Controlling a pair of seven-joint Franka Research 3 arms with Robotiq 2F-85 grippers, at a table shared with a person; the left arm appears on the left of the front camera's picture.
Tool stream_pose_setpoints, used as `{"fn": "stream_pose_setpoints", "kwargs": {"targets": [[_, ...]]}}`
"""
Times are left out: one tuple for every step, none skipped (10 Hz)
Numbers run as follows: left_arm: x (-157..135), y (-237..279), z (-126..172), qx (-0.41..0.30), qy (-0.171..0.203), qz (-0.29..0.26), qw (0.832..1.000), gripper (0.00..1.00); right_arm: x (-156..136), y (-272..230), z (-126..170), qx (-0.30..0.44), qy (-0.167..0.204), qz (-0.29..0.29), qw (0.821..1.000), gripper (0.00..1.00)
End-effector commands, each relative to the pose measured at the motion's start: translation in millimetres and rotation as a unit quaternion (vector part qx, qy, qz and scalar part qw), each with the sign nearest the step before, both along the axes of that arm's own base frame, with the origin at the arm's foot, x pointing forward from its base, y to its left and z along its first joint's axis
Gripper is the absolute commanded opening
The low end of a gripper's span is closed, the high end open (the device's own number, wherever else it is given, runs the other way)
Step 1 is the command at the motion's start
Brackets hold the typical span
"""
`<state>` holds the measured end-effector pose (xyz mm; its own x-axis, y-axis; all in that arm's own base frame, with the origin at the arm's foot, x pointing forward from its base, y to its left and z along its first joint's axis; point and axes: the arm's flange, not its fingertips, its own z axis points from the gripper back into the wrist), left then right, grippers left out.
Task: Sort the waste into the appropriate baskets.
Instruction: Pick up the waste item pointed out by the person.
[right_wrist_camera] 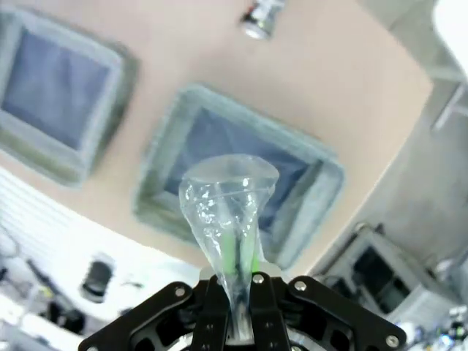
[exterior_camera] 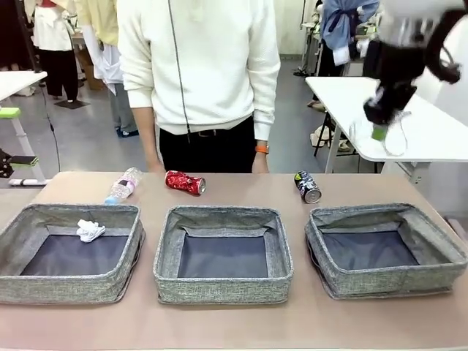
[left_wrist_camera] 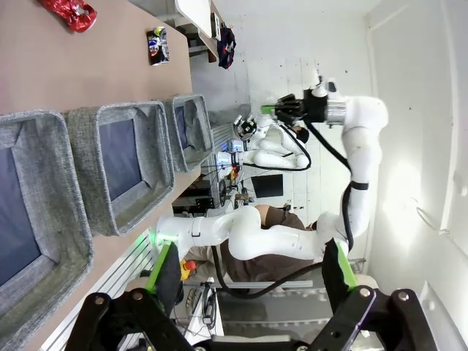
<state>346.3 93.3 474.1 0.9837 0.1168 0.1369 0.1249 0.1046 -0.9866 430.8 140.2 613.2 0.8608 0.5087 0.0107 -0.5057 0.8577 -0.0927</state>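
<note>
High at the right of the front view, my right gripper (exterior_camera: 379,130) is shut on a crumpled piece of clear plastic. In the right wrist view this piece (right_wrist_camera: 228,201) hangs from the shut gripper (right_wrist_camera: 238,252) far above a grey basket (right_wrist_camera: 164,157). Three baskets stand in a row: left (exterior_camera: 73,289), middle (exterior_camera: 219,289), right (exterior_camera: 387,281). A white tissue wad (exterior_camera: 90,230) lies in the left one. Behind them on the table lie a clear bottle (exterior_camera: 123,184), a red can (exterior_camera: 184,182) and a dark can (exterior_camera: 308,186). My left gripper (left_wrist_camera: 248,281) is open and holds nothing.
A person in a white sweater (exterior_camera: 197,66) stands at the table's far edge, hands down. A white table (exterior_camera: 409,110) stands behind at the right. The left wrist view shows the red can (left_wrist_camera: 69,11), the dark can (left_wrist_camera: 157,45) and the right arm (left_wrist_camera: 358,139) raised.
</note>
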Motion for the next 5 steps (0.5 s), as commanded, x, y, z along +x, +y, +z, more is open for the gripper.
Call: {"fn": "stream_pose_setpoints", "kwargs": {"targets": [[-1,-2,3,-0.008,-0.002,0.006,1.000,1.00,15,49,30,0.031,0.020,-0.082,0.996,0.01],[-1,-2,3,-0.008,-0.002,0.006,1.000,1.00,15,76,38,0.036,0.035,-0.100,0.994,0.01],[-1,-2,3,-0.008,-0.002,0.006,1.000,1.00,13,104,46,0.013,0.019,-0.111,0.993,0.01],[-1,-2,3,-0.008,-0.002,0.006,1.000,1.00,8,134,55,-0.013,-0.008,-0.112,0.994,0.01],[-1,-2,3,-0.008,-0.002,0.006,1.000,1.00,-2,178,68,-0.071,-0.035,-0.082,0.993,0.01]]}}
